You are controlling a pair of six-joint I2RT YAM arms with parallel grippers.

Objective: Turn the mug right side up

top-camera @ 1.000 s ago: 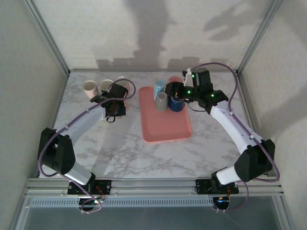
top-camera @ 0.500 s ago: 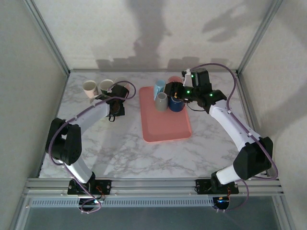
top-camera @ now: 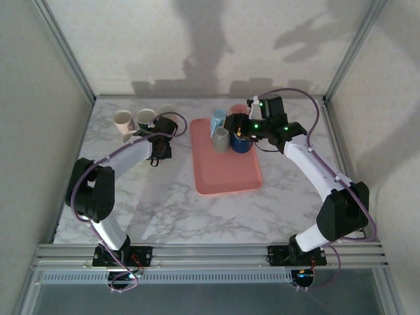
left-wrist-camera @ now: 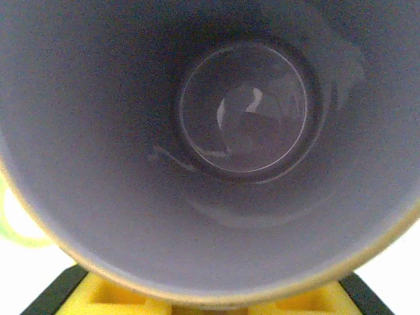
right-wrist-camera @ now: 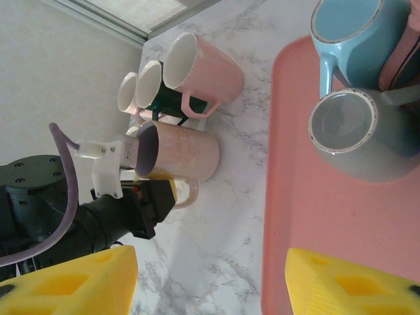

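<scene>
The left gripper point(right-wrist-camera: 169, 191) has the mug point(right-wrist-camera: 180, 154), so the left arm is the one that matters here. Its jaws are drawn in narrow on the handle side, and as best the right wrist view shows, they grip at the handle point(right-wrist-camera: 191, 189).

That view is rolled onto its side. The row of three mugs point(right-wrist-camera: 152, 82) in its upper left stands on the tabletop point(top-camera: 177, 210), yet their mouths point to the frame's upper left. The mug in hand, just below them and left of centre, has its mouth toward the frame's left. So its long axis runs close to parallel with theirs (a shade more tipped, perhaps), mouth toward the wrist and base away from it. The left wrist view agrees: it looks straight down the bore to the round inner bottom, with the yellow fingers point(left-wrist-camera: 98, 298) along the frame's lower edge under the rim.

In the overhead view this spot is upper left, just in front of the row and apart from the tray point(right-wrist-camera: 295, 216).

I judge the turning nearly done. What is left depends on the base meeting the tabletop square, and I cannot tell whether it touches already. The right gripper point(right-wrist-camera: 213, 282) hangs over the tray, jaws wide with nothing between them.
</scene>
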